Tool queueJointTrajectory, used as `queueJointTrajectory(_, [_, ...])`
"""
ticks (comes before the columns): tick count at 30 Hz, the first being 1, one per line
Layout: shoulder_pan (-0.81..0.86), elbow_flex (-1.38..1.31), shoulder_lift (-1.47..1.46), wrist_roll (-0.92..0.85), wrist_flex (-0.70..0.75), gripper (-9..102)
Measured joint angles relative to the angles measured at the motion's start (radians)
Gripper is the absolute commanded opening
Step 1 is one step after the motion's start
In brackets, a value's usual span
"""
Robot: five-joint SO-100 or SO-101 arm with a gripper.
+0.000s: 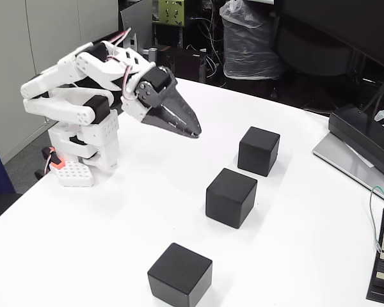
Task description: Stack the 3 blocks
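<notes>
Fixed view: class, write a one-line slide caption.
White robot arm's black pincer hovers shut above a white table where three matte black cubes sit apart, unstacked.

A white round-edged table fills most of the foreground, evenly lit. Behind it on the left stand pale grey cabinet panels over grey floor. At the back sits a clutter of dark equipment and cables, something wrapped in clear plastic, and a green box. A monitor base rests at the table's right edge
</notes>
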Motion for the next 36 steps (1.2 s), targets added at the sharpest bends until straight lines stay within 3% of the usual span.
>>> queueJointTrajectory(7, [-0.009, -0.189, 0.002, -0.066, 0.115, 23])
queueJointTrajectory(14, [-0.009, -0.261, -0.075, -0.178, 0.193, 26])
queueJointTrajectory(24, [0.003, -0.491, -0.546, -0.198, 0.281, 27])
queueJointTrajectory(36, [0.003, -0.718, -1.039, -0.212, 0.379, 39])
